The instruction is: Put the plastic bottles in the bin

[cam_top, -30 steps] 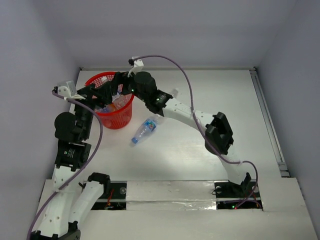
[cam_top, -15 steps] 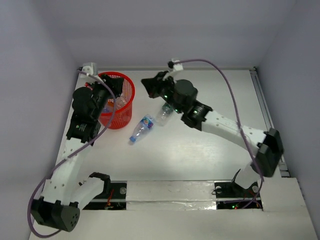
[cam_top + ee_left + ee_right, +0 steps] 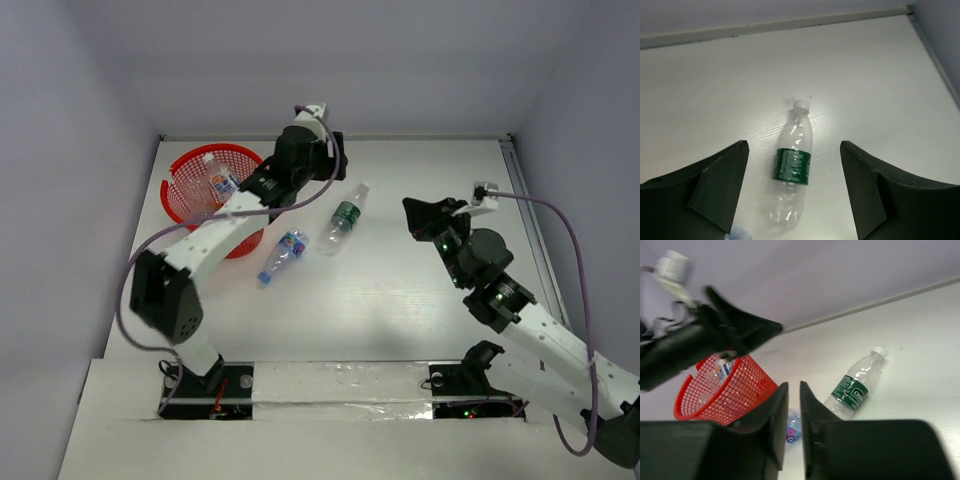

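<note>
Two are left lying on the white worktop (image 3: pixel 420 320): a clear plastic bottle with green label and white cap (image 3: pixel 792 167), and a clear plastic bottle with blue label (image 3: pixel 286 252) near it, on the side of the round red mesh plastic bin (image 3: pixel 735 395). At least one labelled bottle (image 3: pixel 222 183) is seen inside the bin. The left pincer (image 3: pixel 792 145) is spread wide and empty, and the green-label bottle is framed between its fingers in the wrist view. The right pincer (image 3: pixel 794 390) is almost pressed together, nothing pinched, well apart from both bottles but aimed their way. Risks, as judged:

- The green-label bottle is round and on its side, so it could be rolled away if one finger lands first.
- Thin empty plastic could be crushed or squirted out if it is gripped off-centre or near the neck.
- The blue-label bottle could be nudged by the left finger on the way down.
- The light bin sits close under the left arm and could be shoved or tipped on the carry.
- A bottle released short of the rim would bounce back onto the worktop.
- An arm clash is possible if both bottles are reached for at once.
</note>
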### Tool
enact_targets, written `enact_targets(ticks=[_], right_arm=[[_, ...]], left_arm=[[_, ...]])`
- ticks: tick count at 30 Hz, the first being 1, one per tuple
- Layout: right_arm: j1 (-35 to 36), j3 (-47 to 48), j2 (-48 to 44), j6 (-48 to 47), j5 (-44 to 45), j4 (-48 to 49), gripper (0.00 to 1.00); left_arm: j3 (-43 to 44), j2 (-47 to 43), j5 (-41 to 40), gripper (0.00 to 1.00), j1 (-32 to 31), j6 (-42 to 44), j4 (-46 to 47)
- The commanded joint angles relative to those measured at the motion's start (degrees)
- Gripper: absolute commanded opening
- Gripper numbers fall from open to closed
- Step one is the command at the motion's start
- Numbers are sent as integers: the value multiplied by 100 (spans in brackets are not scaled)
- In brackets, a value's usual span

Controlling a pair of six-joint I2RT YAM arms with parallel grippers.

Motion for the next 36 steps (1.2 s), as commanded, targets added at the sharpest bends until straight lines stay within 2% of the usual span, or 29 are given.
enact_targets(ticks=[1, 3, 4, 7, 13, 17, 20, 21, 22, 25, 27, 30, 31, 33, 34, 36], right_arm=[[-35, -347, -518, 94, 433, -552, 25], [-35, -454, -879, 164, 460, -763, 42], [-35, -515, -967, 226, 442, -816, 57], [-35, -691, -1240, 288, 380, -1018, 74], [-35, -920, -1381, 376, 293, -1142, 85], [-35, -982, -1337, 420, 187, -1107, 87], [-35, -990, -1232, 429, 135, -1054, 87], [-35, -990, -1188, 420, 100, -1019, 87], [-35, -982, -1144, 420, 56, -1010, 87], [-35, -955, -994, 437, -129, -940, 84], [-35, -990, -950, 437, -173, -861, 81], [-35, -1026, -915, 429, -252, -712, 71], [-35, -1008, -863, 420, -348, -694, 62], [-35, -956, -775, 402, -471, -589, 52], [-35, -947, -661, 394, -533, -553, 42], [-35, -911, -485, 402, -787, -422, 36]], left_arm=[[751, 788, -134, 71, -46, 300, -469], [1287, 1491, -11, 75, -98, 441, -758], [1471, 1719, 25, 76, -99, 502, -864], [2061, 2415, 95, 80, -256, 757, -1155], [2536, 3259, 78, 82, -433, 951, -1375], [2651, 3785, 112, 82, -433, 995, -1480], [2695, 4006, 253, 76, -433, 1012, -1472], [2695, 4033, 227, 71, -433, 1012, -1411], [2695, 4051, 218, 59, -433, 1012, -1375], [2695, 3885, 288, 43, -433, 942, -1164], [2756, 3726, 428, 40, -433, 872, -1007], [2948, 3375, 464, 36, -433, 793, -857], [3098, 3209, 499, 33, -433, 758, -822], [3247, 3006, 640, 32, -433, 740, -777], [3318, 2909, 631, 30, -433, 723, -777], [3477, 2558, 631, 30, -433, 722, -751]])
